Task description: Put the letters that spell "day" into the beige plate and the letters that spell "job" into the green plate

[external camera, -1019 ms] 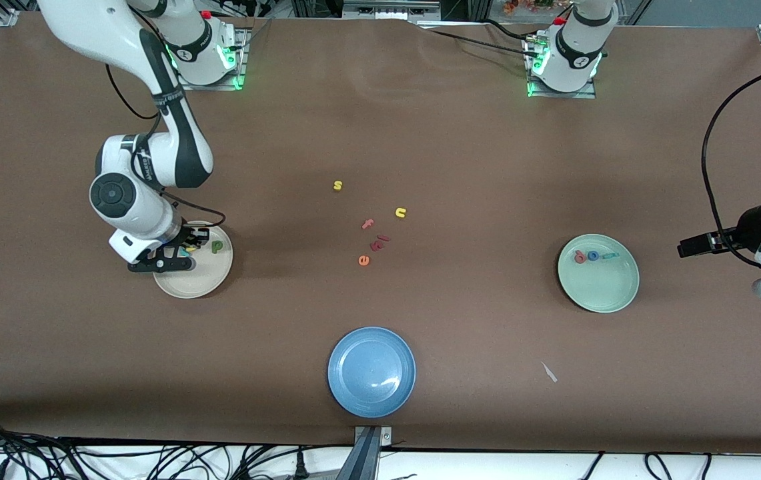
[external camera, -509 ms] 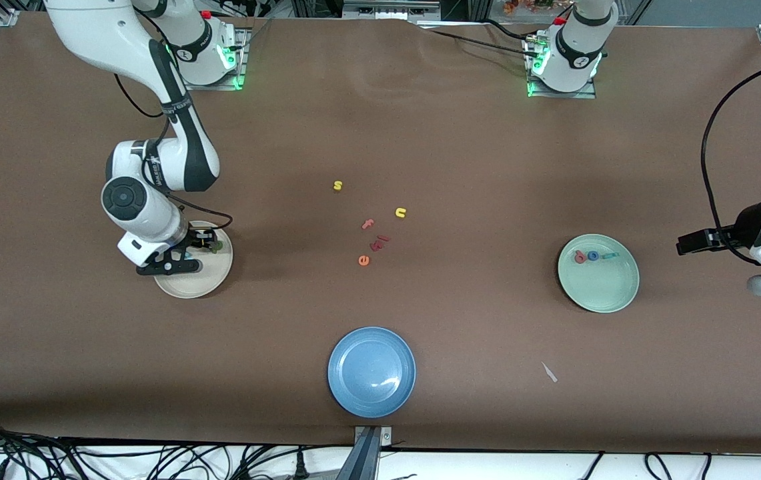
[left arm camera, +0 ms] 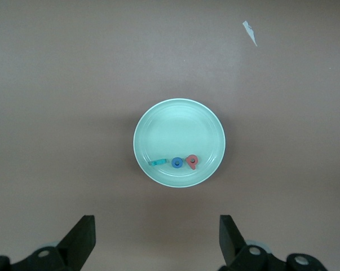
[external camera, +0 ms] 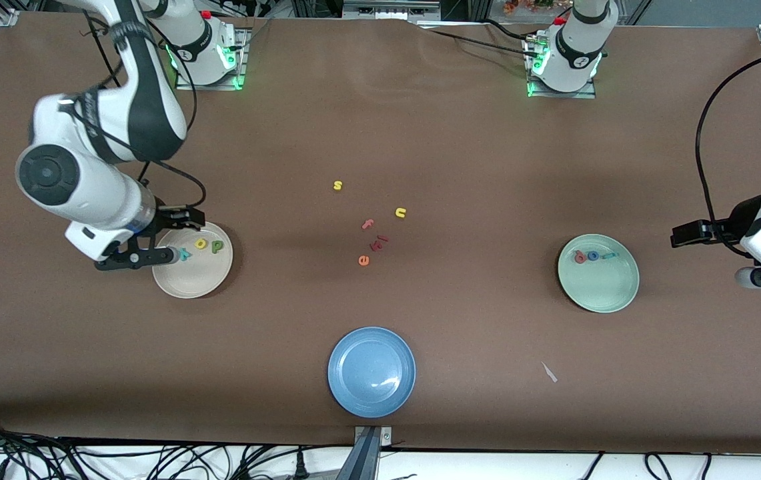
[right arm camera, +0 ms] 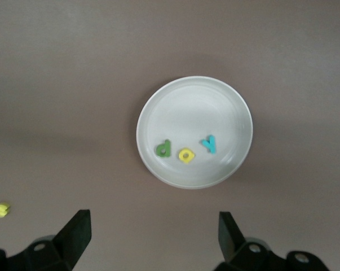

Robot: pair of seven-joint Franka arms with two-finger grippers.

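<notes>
The beige plate (external camera: 193, 280) (right arm camera: 198, 107) holds a green d (external camera: 217, 246) (right arm camera: 163, 148), a yellow a (external camera: 201, 244) (right arm camera: 186, 155) and a teal y (external camera: 184, 253) (right arm camera: 208, 143). My right gripper (external camera: 177, 235) (right arm camera: 154, 240) hangs open and empty above that plate's rim, on the side toward the right arm's end. In the green plate (external camera: 603, 290) (left arm camera: 179, 116) lie a salmon b (external camera: 580, 257) (left arm camera: 192, 161), a blue o (external camera: 593, 255) (left arm camera: 176, 163) and a teal j (external camera: 609, 255) (left arm camera: 157, 163). The left gripper (external camera: 708, 256) (left arm camera: 157, 243) waits open over bare table beside the green plate.
A blue plate (external camera: 371, 372) sits near the front edge. Loose letters lie mid-table: yellow s (external camera: 337, 185), yellow u (external camera: 400, 213), pink f (external camera: 367, 224), orange e (external camera: 363, 260) and small red pieces (external camera: 378, 243). A white scrap (external camera: 549, 372) (left arm camera: 250, 33) lies nearer the front camera than the green plate.
My right gripper opened and rose off the beige plate toward the right arm's end, leaving d, a and y uncovered in it. The left arm drifted slightly.
</notes>
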